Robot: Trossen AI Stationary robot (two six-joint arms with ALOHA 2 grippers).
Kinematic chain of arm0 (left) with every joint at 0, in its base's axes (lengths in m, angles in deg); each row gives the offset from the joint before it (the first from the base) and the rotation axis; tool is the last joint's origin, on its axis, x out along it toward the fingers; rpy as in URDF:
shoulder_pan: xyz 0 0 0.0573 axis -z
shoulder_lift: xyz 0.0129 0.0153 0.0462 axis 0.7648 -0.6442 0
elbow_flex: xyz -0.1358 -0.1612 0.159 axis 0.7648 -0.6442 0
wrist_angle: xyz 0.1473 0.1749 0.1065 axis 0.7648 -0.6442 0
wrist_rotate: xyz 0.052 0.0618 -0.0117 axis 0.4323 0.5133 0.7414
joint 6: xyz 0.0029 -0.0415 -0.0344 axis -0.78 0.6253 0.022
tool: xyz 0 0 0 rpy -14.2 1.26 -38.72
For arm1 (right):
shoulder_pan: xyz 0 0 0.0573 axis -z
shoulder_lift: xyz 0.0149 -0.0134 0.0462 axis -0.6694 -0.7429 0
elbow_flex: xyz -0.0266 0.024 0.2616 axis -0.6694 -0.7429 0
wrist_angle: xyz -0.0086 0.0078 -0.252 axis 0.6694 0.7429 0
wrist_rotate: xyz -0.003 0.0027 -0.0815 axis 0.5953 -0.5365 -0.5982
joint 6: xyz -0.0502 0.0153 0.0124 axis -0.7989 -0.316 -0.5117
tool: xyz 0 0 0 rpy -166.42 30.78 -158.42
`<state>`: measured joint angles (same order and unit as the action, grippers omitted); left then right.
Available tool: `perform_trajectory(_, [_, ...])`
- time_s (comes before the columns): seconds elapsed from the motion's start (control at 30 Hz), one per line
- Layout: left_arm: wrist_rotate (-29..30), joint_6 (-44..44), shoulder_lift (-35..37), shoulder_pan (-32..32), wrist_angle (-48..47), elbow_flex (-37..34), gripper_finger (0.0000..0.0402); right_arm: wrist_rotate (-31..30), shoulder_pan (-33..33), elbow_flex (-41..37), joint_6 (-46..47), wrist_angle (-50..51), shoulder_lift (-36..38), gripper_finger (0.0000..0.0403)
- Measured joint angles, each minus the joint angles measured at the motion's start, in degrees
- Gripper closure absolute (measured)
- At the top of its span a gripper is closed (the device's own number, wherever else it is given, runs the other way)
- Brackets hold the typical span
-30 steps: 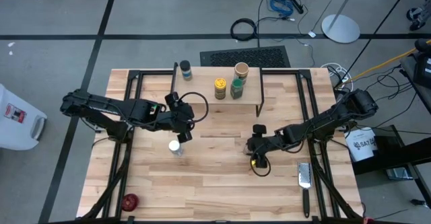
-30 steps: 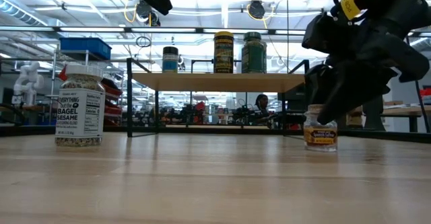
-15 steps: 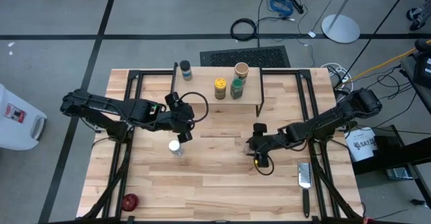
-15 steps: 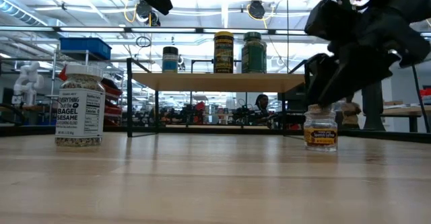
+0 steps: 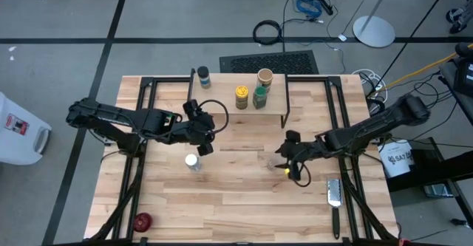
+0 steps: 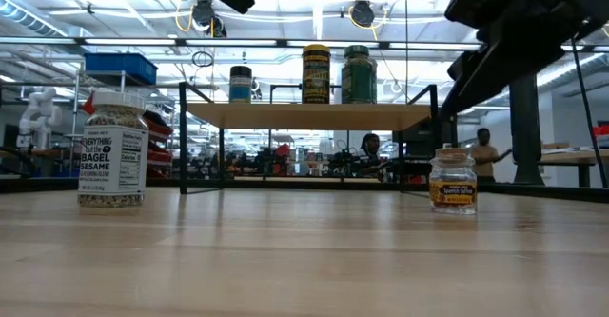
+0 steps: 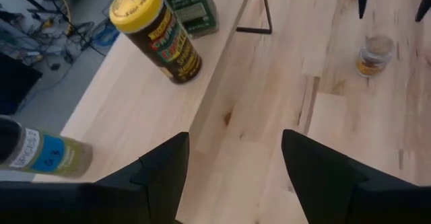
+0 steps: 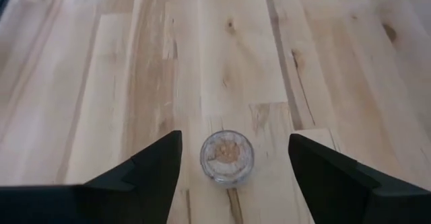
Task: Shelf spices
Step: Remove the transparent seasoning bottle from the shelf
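Low view: pale wood table (image 6: 304,260), bright workshop behind, both pincers (image 5: 207,137) (image 5: 290,156) open, empty.

Four jars (image 6: 317,73) upright on the shelf (image 6: 304,115); two stand on the table (image 5: 236,202).

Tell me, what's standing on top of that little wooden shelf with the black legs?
Four spice jars stand on the light wood shelf: a dark-lidded clear jar, a yellow-capped jar, a green-lidded jar and a tan jar behind them that shows only from above.
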<state>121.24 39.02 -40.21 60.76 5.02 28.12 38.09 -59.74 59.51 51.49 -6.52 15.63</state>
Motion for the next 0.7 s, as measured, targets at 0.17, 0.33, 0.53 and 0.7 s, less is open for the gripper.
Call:
perform_trajectory(0.17, [0.1, -3.8, 0.0, 0.0, 0.4, 0.0, 0.0155, 0.1, 0.0, 0.0, 3.3, 2.8, 2.9, 0.0144])
perform_trajectory(0.33, [0.2, -14.0, 0.0, -1.8, 4.9, 0.0, 0.0155, 0.1, 0.0, 0.0, 4.2, 2.5, 4.1, 0.0144])
perform_trajectory(0.53, [2.8, -22.3, 0.0, -9.4, 7.9, 0.0, 0.0155, 0.3, 0.0, 0.0, 4.1, 2.6, 4.1, 0.0144])
perform_trajectory(0.7, [-4.7, -23.5, 0.0, -17.6, 8.3, 0.0, 0.0155, 0.3, 0.0, 0.0, 4.5, 3.8, 4.1, 0.0144])
